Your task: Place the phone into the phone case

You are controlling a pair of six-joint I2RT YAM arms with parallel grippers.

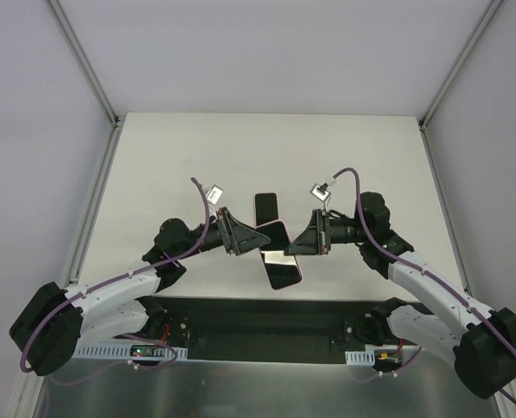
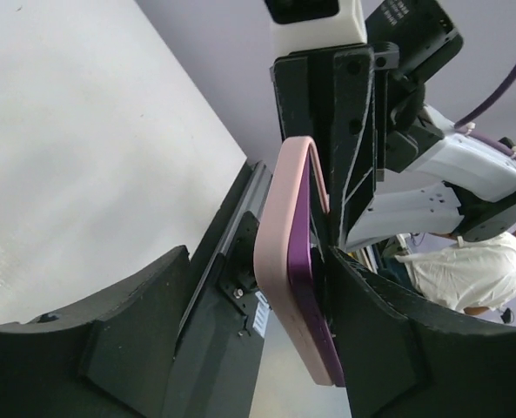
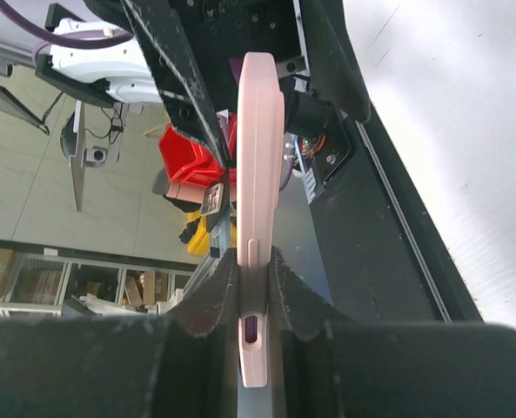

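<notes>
Beneath the pink phone case (image 2: 275, 252), the counter (image 1: 197, 157) carries only a black rectangular slab (image 1: 266, 205). It lies just beyond the case and may be a second handset.

1. Right end effector (image 1: 299, 246): closed firmly on the case. Both fingers pinch one edge across its thickness. This holds the case off the counter and steady against a push from the opposite side.
2. Left end effector (image 1: 251, 237): spread wide and gripping nothing. One finger (image 2: 379, 340) bears on the open face of the case. The other finger (image 2: 110, 348) stands well apart from the case's back.
3. Purple phone (image 2: 303, 279): lies inside the case rim along the visible edge. Seating appears nearly complete, and the bearing finger is probably pressing it home.
4. Side cutout (image 3: 249, 329): purple shows through it.
</notes>
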